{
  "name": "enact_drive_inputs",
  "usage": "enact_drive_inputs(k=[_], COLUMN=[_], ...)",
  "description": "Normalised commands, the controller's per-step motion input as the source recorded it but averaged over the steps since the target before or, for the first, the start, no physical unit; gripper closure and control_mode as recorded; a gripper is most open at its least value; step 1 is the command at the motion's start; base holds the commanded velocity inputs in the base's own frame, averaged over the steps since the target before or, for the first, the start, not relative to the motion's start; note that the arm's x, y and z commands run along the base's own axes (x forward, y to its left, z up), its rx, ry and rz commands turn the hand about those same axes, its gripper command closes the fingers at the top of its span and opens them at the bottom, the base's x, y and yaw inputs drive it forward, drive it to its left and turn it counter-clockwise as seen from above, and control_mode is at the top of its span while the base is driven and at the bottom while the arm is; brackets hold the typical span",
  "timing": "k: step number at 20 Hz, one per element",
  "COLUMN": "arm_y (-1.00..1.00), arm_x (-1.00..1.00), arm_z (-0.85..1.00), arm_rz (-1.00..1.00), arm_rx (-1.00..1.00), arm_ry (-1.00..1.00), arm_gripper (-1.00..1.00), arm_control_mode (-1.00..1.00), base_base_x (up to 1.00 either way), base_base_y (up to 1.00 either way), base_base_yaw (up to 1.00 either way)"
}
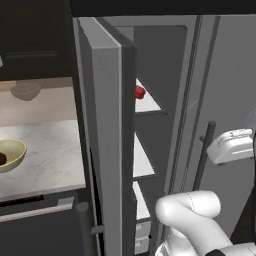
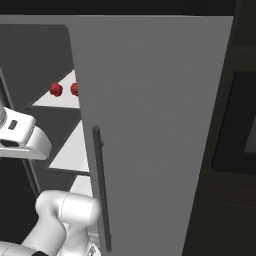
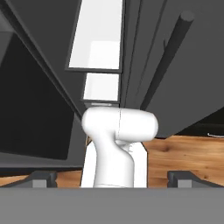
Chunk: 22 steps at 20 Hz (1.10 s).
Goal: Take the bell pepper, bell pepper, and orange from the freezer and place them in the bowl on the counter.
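The freezer (image 1: 150, 60) stands open, its thick grey door (image 1: 107, 140) swung out to the left. On the upper white shelf (image 1: 149, 104) sits a red bell pepper (image 1: 139, 91); from the right, both bell peppers (image 2: 55, 89) (image 2: 75, 89) lie side by side there. The pale-yellow bowl (image 1: 15, 150) rests on the marbled counter (image 1: 50, 145) at the left, with a dark brownish round thing (image 1: 2, 158) inside, likely the orange. My white hand (image 1: 232, 146) (image 2: 20, 135) hovers in front of the freezer, well below the peppers. The gripper (image 3: 113, 178) is open, holding nothing.
A second grey door (image 2: 150, 125) with a long dark bar handle (image 2: 101, 190) stands just right of the freezer opening, close to my hand. The bowl's duller grey-tan reflection shows in the wall at the back of the counter. Lower shelves and white drawers (image 1: 142, 230) fill the freezer's bottom.
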Motion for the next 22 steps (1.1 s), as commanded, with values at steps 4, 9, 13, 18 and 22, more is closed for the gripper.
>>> enact_drive_inputs(k=[4, 9, 13, 18, 22], arm_y=[0.0, 0.0, 0.0, 0.0, 0.0], arm_x=[0.0, 0.0, 0.0, 0.0, 0.0], arm_z=[0.0, 0.0, 0.0, 0.0, 0.0], arm_rz=[0.0, 0.0, 0.0, 0.0, 0.0], arm_rx=[0.0, 0.0, 0.0, 0.0, 0.0], arm_ry=[0.0, 0.0, 0.0, 0.0, 0.0], arm_gripper=[-1.0, -1.0, -1.0, -1.0, -1.0], arm_control_mode=[1.0, 1.0, 1.0, 1.0, 1.0], base_base_x=[0.14, 0.12, 0.14, 0.11, 0.0], base_base_y=[0.41, 0.52, 0.57, 0.67, 0.37], base_base_yaw=[0.0, 0.01, 0.02, 0.0, 0.0])
